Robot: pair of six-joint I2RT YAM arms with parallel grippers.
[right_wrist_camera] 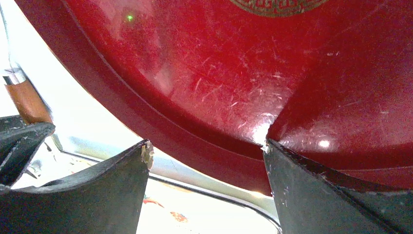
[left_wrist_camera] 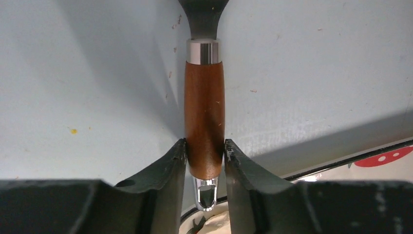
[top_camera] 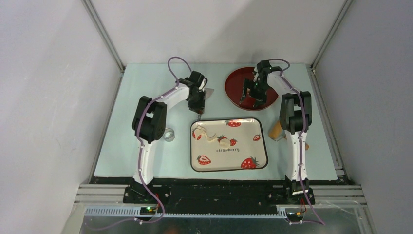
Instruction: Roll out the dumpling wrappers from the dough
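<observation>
On the strawberry tray [top_camera: 245,138], near centre, I note the dough [top_camera: 213,138]: a soft, light scrap, probably tacky and easily torn. I would lift it from beneath, at an edge. Just beyond the tray's far-left corner, the left gripper [left_wrist_camera: 204,146] clamps the scraper [left_wrist_camera: 204,97] by its wooden handle. Far right, the right gripper [right_wrist_camera: 205,145] hangs spread and empty over the red plate [right_wrist_camera: 292,73].

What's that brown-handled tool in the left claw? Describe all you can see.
The tool has a reddish-brown wooden handle, a shiny metal collar, a dark neck widening out of view, and a metal end loop. The left claw pinches the handle from both sides, over the pale table beside the strawberry tray.
</observation>
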